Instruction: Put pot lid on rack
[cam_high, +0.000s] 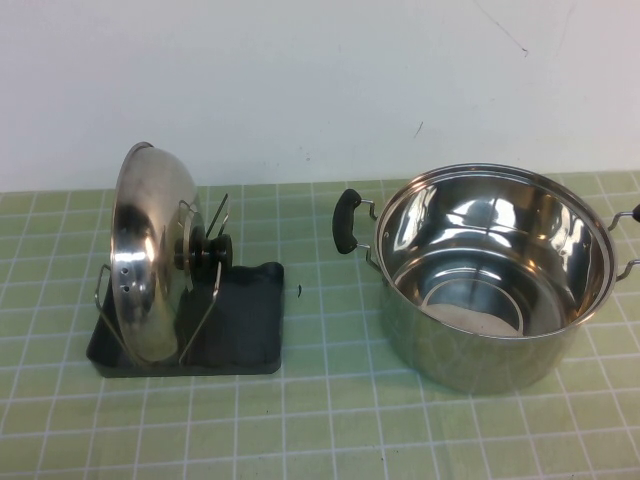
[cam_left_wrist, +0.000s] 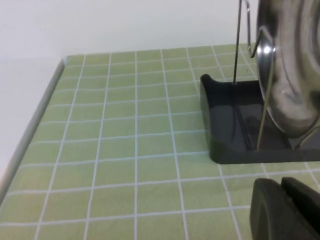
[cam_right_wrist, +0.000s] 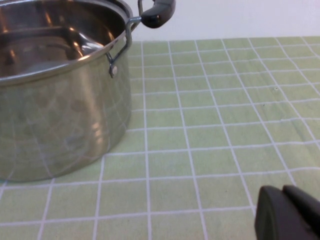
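Shiny domed pot lid (cam_high: 150, 250) upright in wire-pronged rack (cam_high: 245, 320); left gripper (cam_left_wrist: 285, 210), right gripper (cam_right_wrist: 287, 215) low nearby.

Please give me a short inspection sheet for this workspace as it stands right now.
Surface: green tiled mat with white grid lines.
Job's things: pot lid stands on edge between the wire prongs of the rack, knob facing the pot.
Clutter: open steel pot right of the rack, apart from it.
Grippers: left gripper low near the rack's corner; right gripper low beside the pot; both out of the high view, holding nothing visible.
Cables: nothing seen.
Surroundings: plain white wall behind the table.
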